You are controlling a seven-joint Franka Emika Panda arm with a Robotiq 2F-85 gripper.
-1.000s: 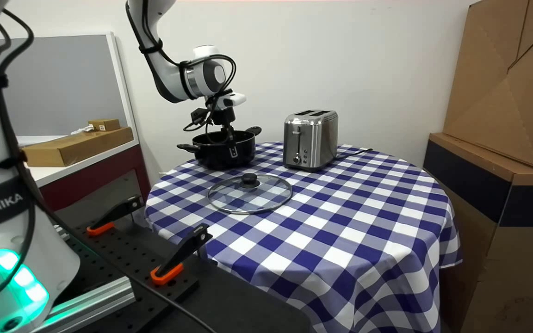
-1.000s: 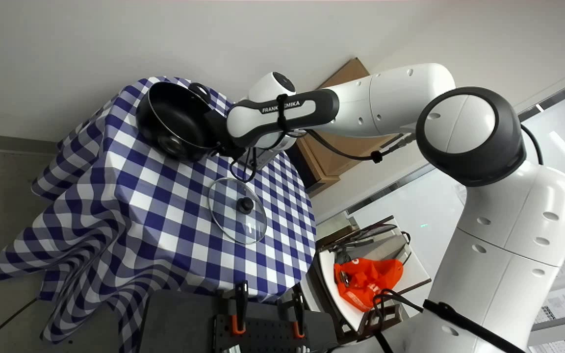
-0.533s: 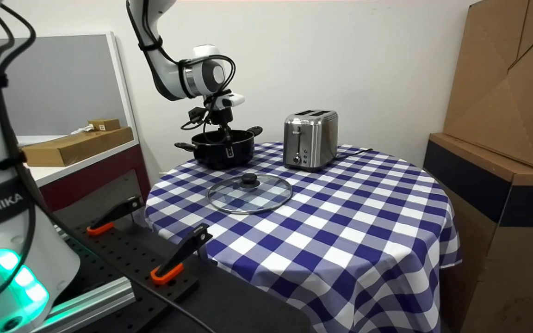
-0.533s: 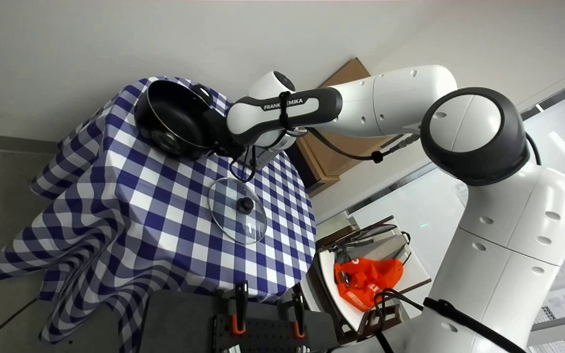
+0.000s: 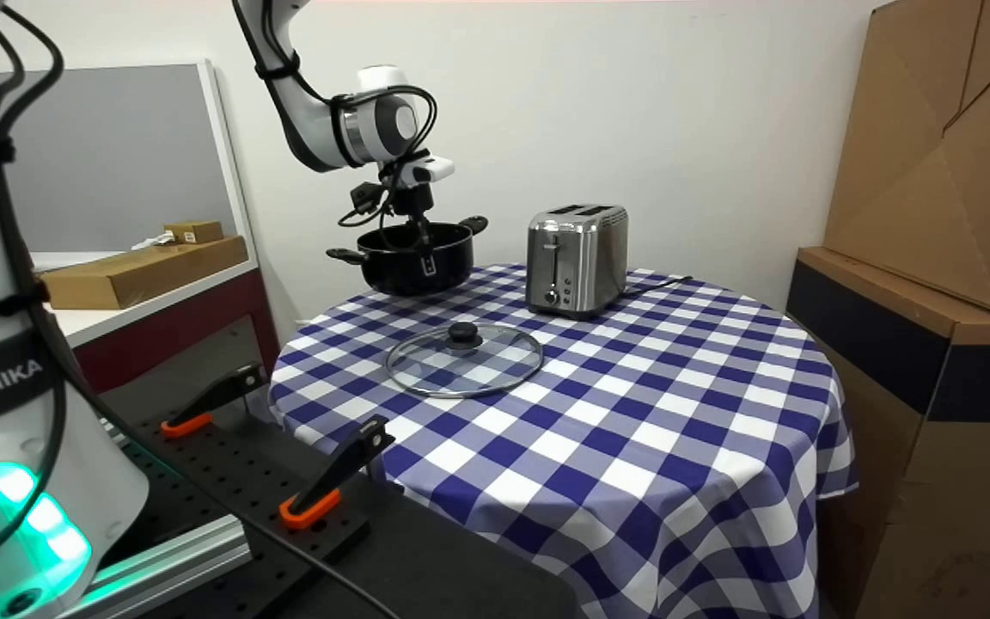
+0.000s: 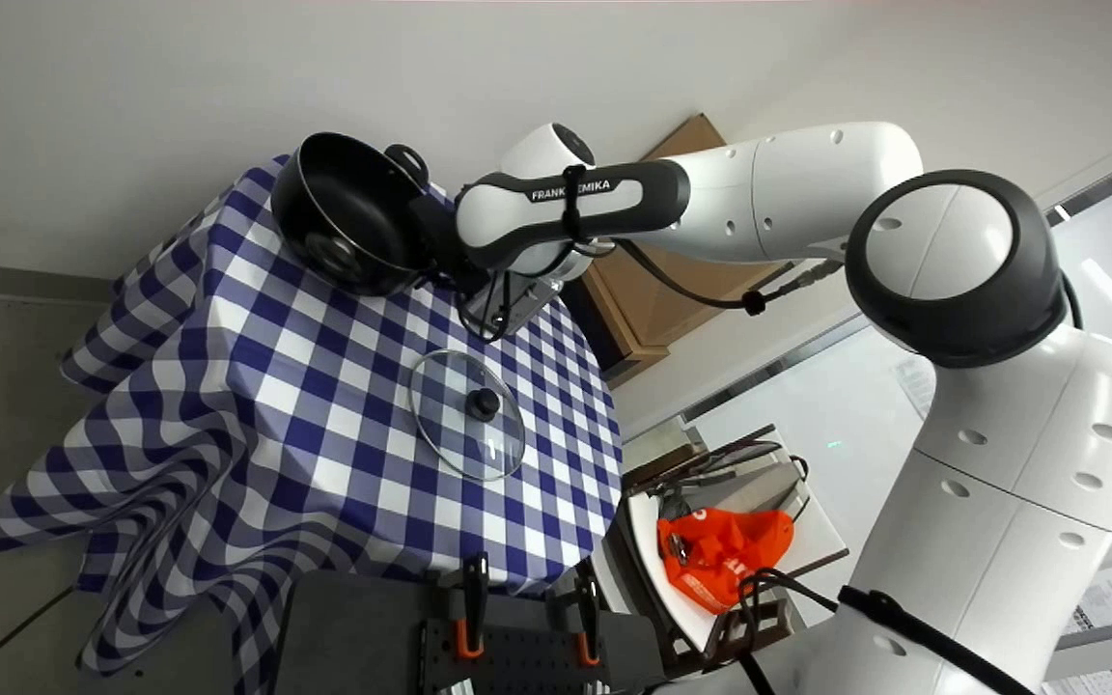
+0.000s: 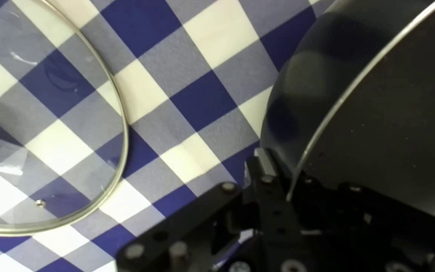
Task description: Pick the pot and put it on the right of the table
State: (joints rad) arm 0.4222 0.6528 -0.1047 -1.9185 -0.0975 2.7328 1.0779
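The claw (image 7: pixel 285 179) is pinching the side of the black pot (image 5: pixel 392 273). In the wrist view, the pot's shiny rim (image 7: pixel 343 96) runs down between the claw's two fingers (image 7: pixel 266 166), one on the outside and one on the inside. The claw holds the pot up just above the round table (image 5: pixel 632 421), which wears a blue and white checked cloth (image 5: pixel 701 481).

The glass lid (image 5: pixel 464 363) lies flat on the cloth, with a black knob (image 5: pixel 463 334) on top. In an exterior view, the pot is behind the lid and a bit to the left of it. They are apart: in the wrist view, checked cloth shows between them. The shiny toaster (image 5: pixel 577 262) stands behind the lid too, but on its right. The white arm (image 5: pixel 306 120) hangs over the pot, behind the lid and to its left. Two black and orange clamps (image 5: pixel 340 464) sit on a dark bench (image 5: pixel 461 567), in front of the lid and to its left.
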